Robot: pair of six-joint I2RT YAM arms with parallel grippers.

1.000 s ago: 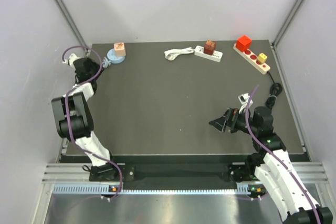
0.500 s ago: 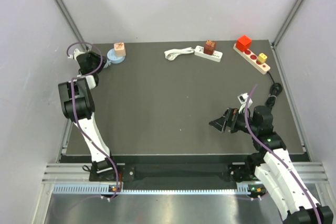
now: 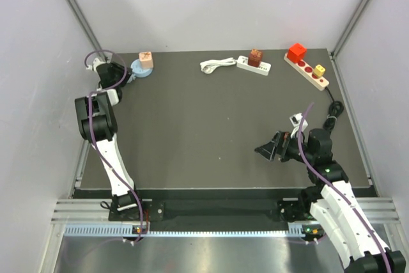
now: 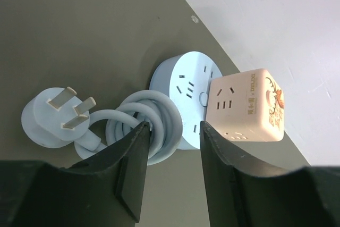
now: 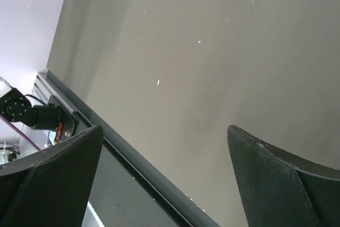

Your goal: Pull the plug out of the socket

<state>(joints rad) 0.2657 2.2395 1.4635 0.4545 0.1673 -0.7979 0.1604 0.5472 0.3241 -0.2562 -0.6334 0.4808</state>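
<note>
Left hand (image 4: 172, 127) is spread and empty; its gap frames the coiled cable (image 4: 135, 118) and the round socket (image 4: 186, 86) rim, not the pink cube plug (image 4: 247, 104) seated on it. Closing here probably pinches the cable. With the right hand (image 5: 164, 129) spread and well apart, the unheld socket may lift off the worktop (image 4: 79, 35) with the plug.

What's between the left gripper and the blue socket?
A coiled blue cord lies between the left gripper and the socket, seen in the left wrist view.

Top view overhead, whole table (image 3: 192, 126); left wrist close on socket (image 4: 186, 75) — shared; right wrist low, facing table.
</note>
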